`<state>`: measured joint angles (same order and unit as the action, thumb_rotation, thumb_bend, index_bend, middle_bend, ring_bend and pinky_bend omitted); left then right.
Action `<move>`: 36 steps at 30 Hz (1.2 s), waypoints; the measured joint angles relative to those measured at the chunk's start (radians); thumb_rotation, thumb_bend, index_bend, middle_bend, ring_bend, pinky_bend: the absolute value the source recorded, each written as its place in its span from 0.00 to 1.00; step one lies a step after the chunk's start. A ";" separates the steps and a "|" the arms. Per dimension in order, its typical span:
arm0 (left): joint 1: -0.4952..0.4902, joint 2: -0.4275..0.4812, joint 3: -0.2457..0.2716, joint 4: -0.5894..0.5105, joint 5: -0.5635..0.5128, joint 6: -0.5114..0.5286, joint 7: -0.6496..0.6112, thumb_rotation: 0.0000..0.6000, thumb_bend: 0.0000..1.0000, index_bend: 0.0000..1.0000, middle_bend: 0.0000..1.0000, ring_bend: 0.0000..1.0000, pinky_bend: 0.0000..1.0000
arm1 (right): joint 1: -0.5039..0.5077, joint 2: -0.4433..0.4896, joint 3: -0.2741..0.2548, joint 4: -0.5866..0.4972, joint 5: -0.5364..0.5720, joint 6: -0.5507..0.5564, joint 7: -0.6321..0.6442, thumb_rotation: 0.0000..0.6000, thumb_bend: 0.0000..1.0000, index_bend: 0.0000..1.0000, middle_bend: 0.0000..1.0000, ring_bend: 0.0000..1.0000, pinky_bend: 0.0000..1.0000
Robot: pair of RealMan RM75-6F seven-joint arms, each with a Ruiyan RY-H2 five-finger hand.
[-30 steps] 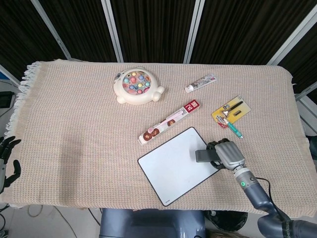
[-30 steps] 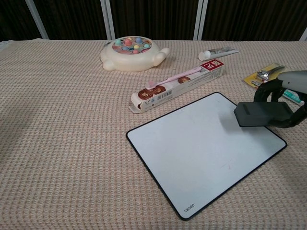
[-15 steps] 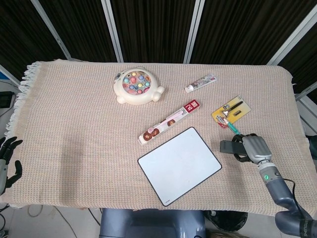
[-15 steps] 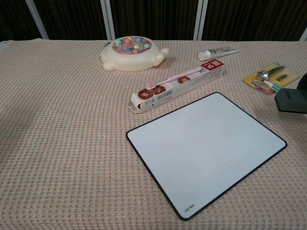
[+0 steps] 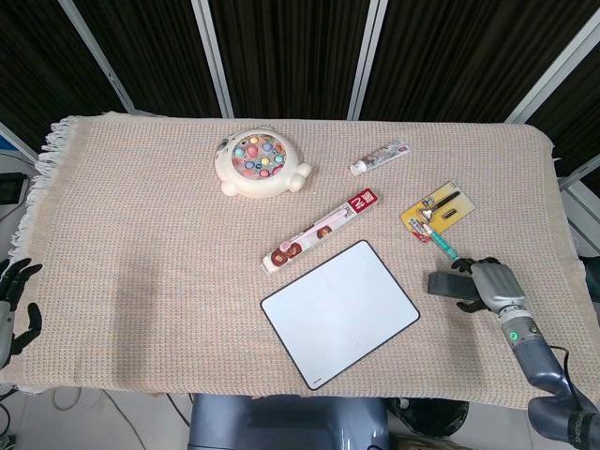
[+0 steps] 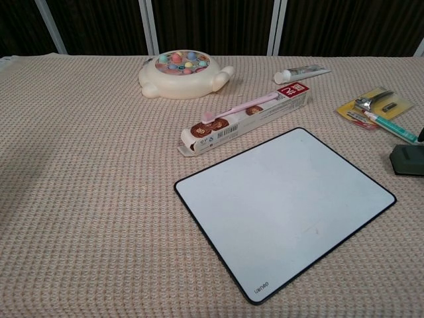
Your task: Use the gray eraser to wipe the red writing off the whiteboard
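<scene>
**Dark panels behind a cloth-covered surface**

The surface (image 5: pixel 141 234) lay under a beige waffle-weave cloth (image 5: pixel 122 309) with a pale fringe (image 5: pixel 42 164) along its far left edge. Behind it stood black ribbed wall panels (image 5: pixel 281 56), divided by slanting light-grey metal struts (image 5: pixel 214 58). Lighting was even, with only soft shadows on the cloth.

Bright even overhead light, soft faint shadows — sharp focus, dark backdrop
</scene>
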<state>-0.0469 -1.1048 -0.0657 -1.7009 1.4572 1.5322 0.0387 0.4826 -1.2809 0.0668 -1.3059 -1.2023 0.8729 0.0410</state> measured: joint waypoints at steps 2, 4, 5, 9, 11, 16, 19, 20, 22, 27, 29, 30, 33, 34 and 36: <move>0.000 0.001 0.000 0.000 0.000 0.000 -0.001 1.00 0.64 0.16 0.09 0.02 0.00 | 0.001 -0.001 -0.001 0.001 0.002 -0.011 0.000 1.00 0.15 0.09 0.09 0.08 0.16; 0.000 0.001 0.000 0.000 0.001 0.000 -0.001 1.00 0.64 0.16 0.09 0.02 0.00 | 0.003 0.003 -0.003 -0.002 0.007 -0.025 -0.006 1.00 0.11 0.02 0.02 0.02 0.15; 0.000 0.001 0.000 0.000 0.001 0.001 -0.001 1.00 0.64 0.16 0.09 0.02 0.00 | 0.003 0.007 -0.003 -0.006 0.010 -0.027 -0.010 1.00 0.10 0.00 0.00 0.00 0.15; 0.000 0.001 0.000 -0.001 0.001 0.001 -0.001 1.00 0.64 0.16 0.09 0.02 0.00 | -0.004 0.024 0.005 -0.040 0.016 0.002 -0.026 1.00 0.10 0.00 0.00 0.00 0.15; 0.000 0.000 0.000 -0.001 0.001 0.001 0.000 1.00 0.64 0.16 0.09 0.02 0.00 | -0.013 0.034 0.012 -0.061 0.012 0.037 -0.030 1.00 0.10 0.00 0.00 0.00 0.15; 0.000 -0.001 0.001 -0.001 0.002 0.001 0.002 1.00 0.64 0.16 0.09 0.02 0.00 | -0.058 0.081 0.030 -0.160 -0.020 0.193 -0.042 1.00 0.10 0.00 0.00 0.00 0.15; 0.001 -0.001 0.002 -0.001 0.002 0.001 0.002 1.00 0.64 0.16 0.09 0.02 0.00 | -0.101 0.124 0.030 -0.238 -0.051 0.287 -0.049 1.00 0.10 0.00 0.00 0.00 0.15; 0.001 -0.001 0.002 -0.001 0.003 0.001 0.002 1.00 0.64 0.16 0.09 0.02 0.00 | -0.117 0.138 0.028 -0.262 -0.062 0.310 -0.052 1.00 0.10 0.00 0.00 0.00 0.15; 0.002 0.000 0.002 -0.001 0.003 0.002 0.002 1.00 0.64 0.16 0.09 0.02 0.00 | -0.151 0.169 0.020 -0.304 -0.083 0.355 -0.058 1.00 0.10 0.00 0.00 0.00 0.15; 0.003 0.001 0.001 -0.002 0.004 0.004 0.000 1.00 0.64 0.16 0.09 0.02 0.00 | -0.220 0.182 -0.002 -0.336 -0.115 0.466 -0.078 1.00 0.10 0.00 0.00 0.00 0.14; 0.002 0.001 0.002 -0.002 0.005 0.004 0.000 1.00 0.64 0.16 0.09 0.02 0.00 | -0.252 0.177 -0.011 -0.340 -0.128 0.521 -0.089 1.00 0.10 0.00 0.00 0.00 0.14; 0.002 0.000 0.002 -0.002 0.005 0.004 0.001 1.00 0.64 0.16 0.09 0.02 0.00 | -0.274 0.170 -0.017 -0.340 -0.138 0.559 -0.097 1.00 0.10 0.00 0.00 0.00 0.14; 0.003 0.000 0.003 -0.001 0.008 0.005 0.002 1.00 0.64 0.16 0.09 0.02 0.00 | -0.327 0.146 -0.031 -0.329 -0.169 0.647 -0.112 1.00 0.10 0.00 0.00 0.00 0.14; 0.003 -0.001 0.003 -0.001 0.009 0.006 0.002 1.00 0.64 0.16 0.09 0.02 0.00 | -0.339 0.137 -0.034 -0.322 -0.179 0.669 -0.115 1.00 0.10 0.00 0.00 0.00 0.14; 0.004 -0.001 0.003 -0.001 0.010 0.007 0.002 1.00 0.64 0.16 0.09 0.02 0.00 | -0.358 0.114 -0.034 -0.294 -0.201 0.710 -0.117 1.00 0.10 0.00 0.00 0.00 0.14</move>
<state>-0.0434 -1.1055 -0.0624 -1.7023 1.4675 1.5397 0.0404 0.1241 -1.1669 0.0328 -1.5995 -1.4038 1.5832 -0.0760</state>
